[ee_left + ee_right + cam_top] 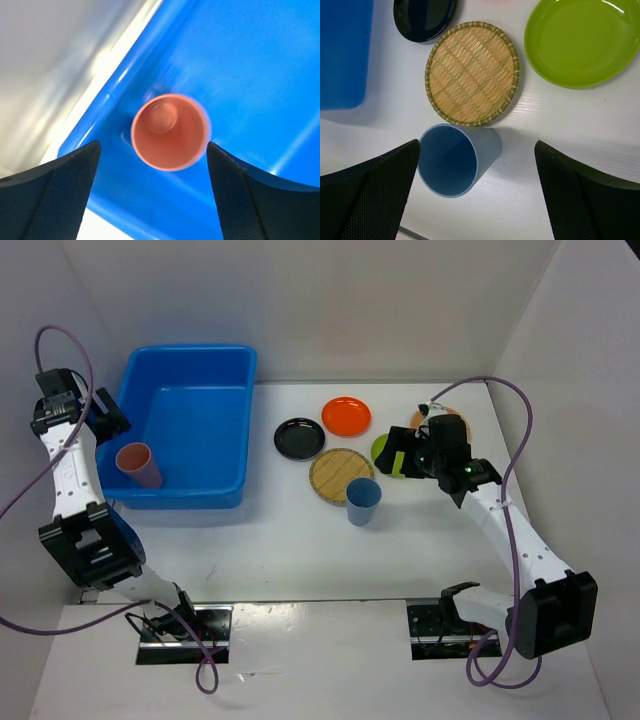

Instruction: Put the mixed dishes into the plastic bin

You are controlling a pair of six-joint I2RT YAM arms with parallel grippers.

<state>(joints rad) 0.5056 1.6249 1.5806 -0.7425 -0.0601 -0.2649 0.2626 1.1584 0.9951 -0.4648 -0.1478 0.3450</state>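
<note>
Left gripper [152,145]: jaws were spread wide, gripping nothing, above the pink cup [170,132]. Pink cup: stood upright inside the bin [190,410], near its front-left corner. Right gripper [477,145]: jaws were also wide apart and empty, over the blue cup [452,160]. Blue cup: stood upright on the table [300,550], just beside the woven plate [472,72]. Black plate [422,17], green plate [580,40], orange plate [346,416]: lay on the table, outside the bin.

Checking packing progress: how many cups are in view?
2. The pink cup sits inside the blue bin, by its left wall; the blue cup stands on the table beside the woven plate. None seems hidden.
</note>
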